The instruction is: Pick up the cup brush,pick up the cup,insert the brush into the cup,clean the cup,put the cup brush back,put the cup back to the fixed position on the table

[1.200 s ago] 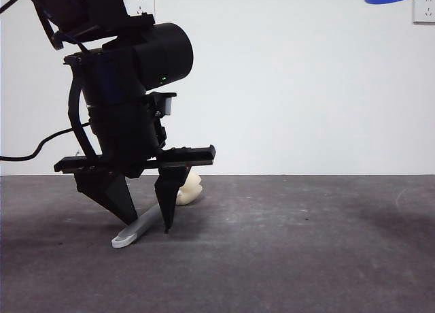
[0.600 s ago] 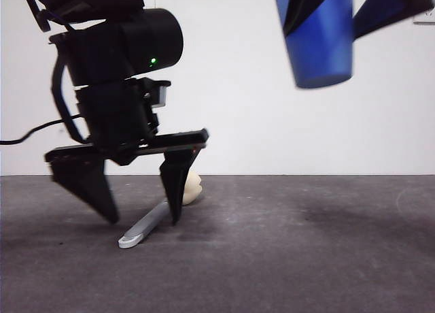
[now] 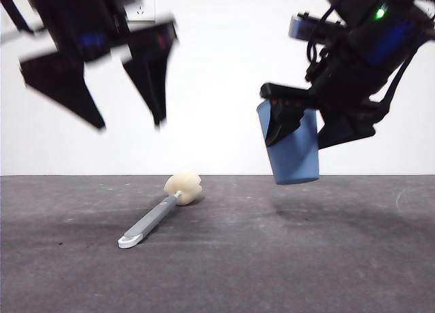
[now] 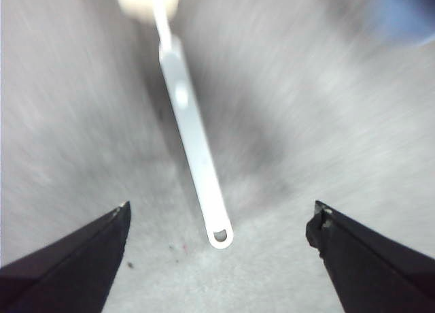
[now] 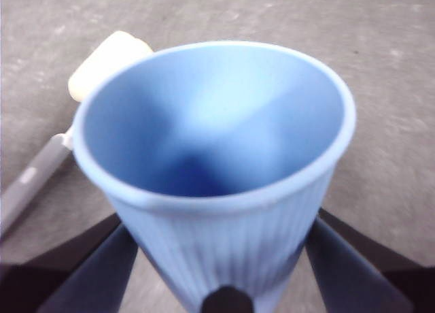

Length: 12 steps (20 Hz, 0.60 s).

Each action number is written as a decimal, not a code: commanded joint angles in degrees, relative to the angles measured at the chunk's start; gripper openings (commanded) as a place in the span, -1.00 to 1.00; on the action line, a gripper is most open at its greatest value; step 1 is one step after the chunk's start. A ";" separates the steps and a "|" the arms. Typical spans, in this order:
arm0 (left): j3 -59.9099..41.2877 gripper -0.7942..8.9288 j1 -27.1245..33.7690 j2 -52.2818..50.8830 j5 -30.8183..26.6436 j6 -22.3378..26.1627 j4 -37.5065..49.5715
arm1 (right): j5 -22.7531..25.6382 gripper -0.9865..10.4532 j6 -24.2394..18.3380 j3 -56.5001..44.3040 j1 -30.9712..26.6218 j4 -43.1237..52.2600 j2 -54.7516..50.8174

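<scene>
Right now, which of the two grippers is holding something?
The right gripper: shut on the blue cup. The left gripper hangs open above the cup brush.

The brush (image 3: 161,209) lies flat on the table (image 3: 306,265), with clear air above it up to the left gripper (image 3: 126,119). Right of it, the passage is blocked by the cup (image 3: 296,156) held in the right gripper (image 3: 312,126).

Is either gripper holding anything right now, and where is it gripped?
The right gripper holds the cup by its ribbed sides. The left gripper is empty.
</scene>
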 commanded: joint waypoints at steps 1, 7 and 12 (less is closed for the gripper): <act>-0.39 0.08 0.09 -6.45 0.09 1.77 -1.51 | -0.07 -0.86 -2.69 -0.81 -0.04 4.44 2.34; -0.39 0.08 0.09 -22.84 0.11 1.79 -5.99 | -0.26 -0.86 -3.19 -9.46 -1.68 19.74 3.23; -0.39 0.08 0.09 -30.12 1.57 1.20 -6.25 | -4.24 -0.86 -3.21 -13.05 -5.25 26.56 4.57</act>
